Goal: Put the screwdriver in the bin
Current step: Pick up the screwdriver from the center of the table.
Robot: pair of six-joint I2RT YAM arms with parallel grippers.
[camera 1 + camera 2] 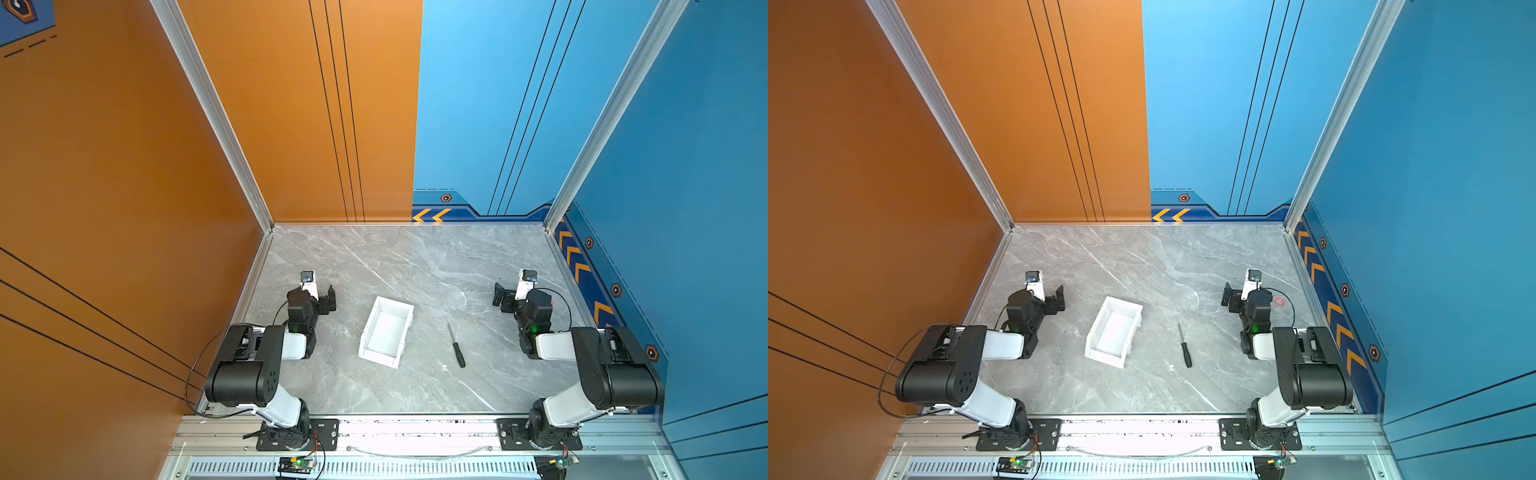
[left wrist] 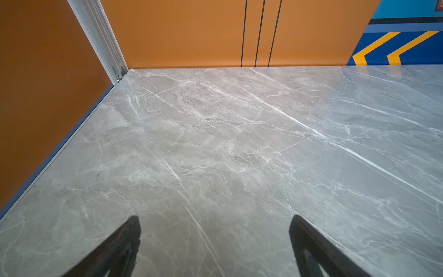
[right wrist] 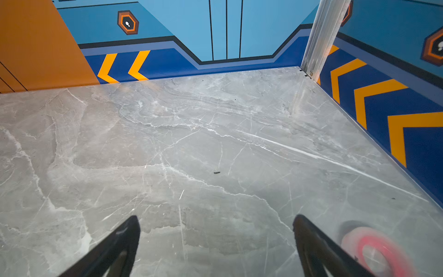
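Since my left gripper (image 2: pixel 215 221) & right gripper (image 3: pixel 217 221) both sat wide open, empty, pickup hadn't begun: slim black-handled, grey-shaft screwdriver (image 1: pixel 456 346) lay on grey marble tabletop (image 1: pixel 415 266), just beside white rectangular plastic bin (image 1: pixel 368 328). Next, prob.: right gripper over handle, pinch.

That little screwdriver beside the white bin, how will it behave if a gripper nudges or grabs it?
The screwdriver, slim and round on the smooth table, would probably roll if nudged sideways. It looks rigid and light. Its black handle likely offers the better grip.
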